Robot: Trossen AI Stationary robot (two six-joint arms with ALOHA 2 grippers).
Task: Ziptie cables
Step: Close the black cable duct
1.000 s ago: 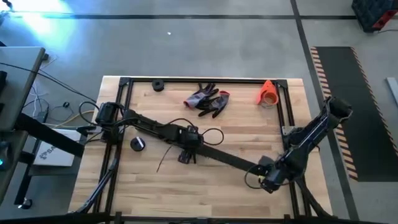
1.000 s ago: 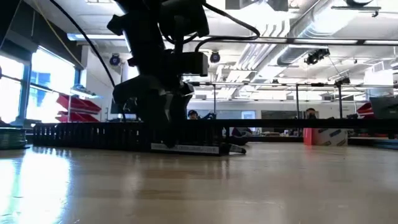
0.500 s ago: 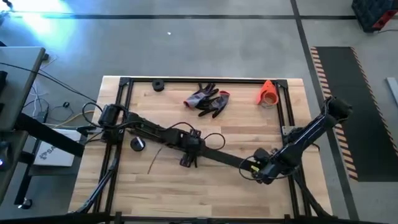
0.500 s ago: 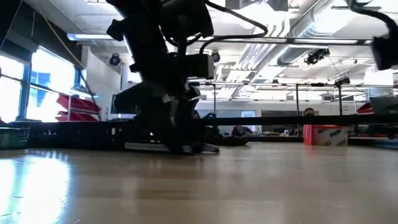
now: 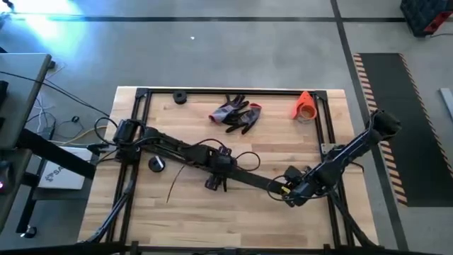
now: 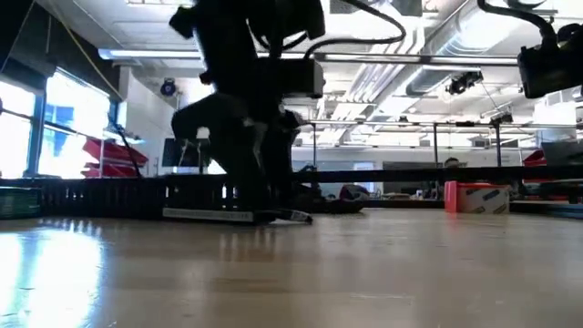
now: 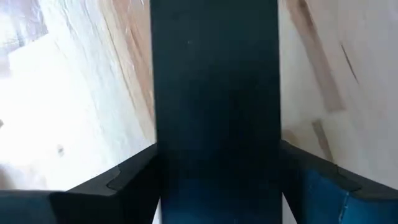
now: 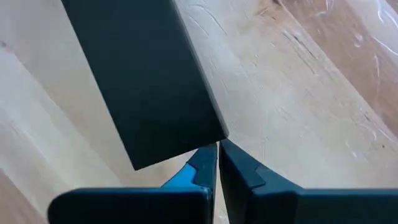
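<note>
High view shows the cables (image 5: pixel 174 186) lying left of the left gripper (image 5: pixel 215 182), whose jaws clamp the black strip (image 5: pixel 253 180). The right gripper (image 5: pixel 286 191), jaws closed at the strip's end, should probably open and take it squarely.

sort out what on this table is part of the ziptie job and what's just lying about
In the job:
- thin wire, loose on the wood
- long black strip, held by the left pincer
- right pincer, shut at the strip's other end

Lying about:
- gloves
- orange cone
- black ring
- black round piece
</note>
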